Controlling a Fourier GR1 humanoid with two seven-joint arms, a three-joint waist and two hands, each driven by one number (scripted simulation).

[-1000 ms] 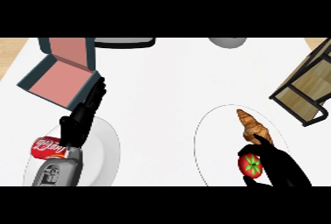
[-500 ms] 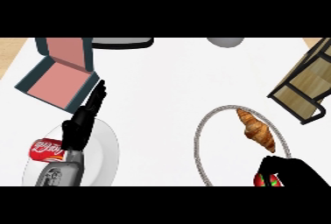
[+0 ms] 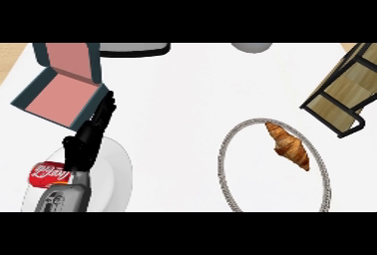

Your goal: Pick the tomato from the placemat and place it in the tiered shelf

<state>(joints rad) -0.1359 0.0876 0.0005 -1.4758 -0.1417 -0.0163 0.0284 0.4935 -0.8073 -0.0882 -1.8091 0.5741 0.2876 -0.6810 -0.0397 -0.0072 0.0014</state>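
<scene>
No tomato shows in the head view, and neither does my right hand. The round white placemat (image 3: 225, 164) with a grey braided rim lies at the lower right and carries only a croissant (image 3: 289, 146). The tiered shelf (image 3: 340, 94), wooden boards in a dark frame, stands at the right edge beyond the placemat. My left hand (image 3: 88, 142) rests open at the left, fingers straight and pointing up, holding nothing.
A red soda can (image 3: 48, 174) lies on a white plate (image 3: 114, 174) under my left forearm. An open box with a pink inside (image 3: 59, 82) sits at the upper left. A dark tray (image 3: 132, 48) and a grey bowl (image 3: 252, 47) touch the far edge.
My right hand, curled round the tomato, slid down off the placemat and out of the lower edge. The left hand stayed nearly still.
</scene>
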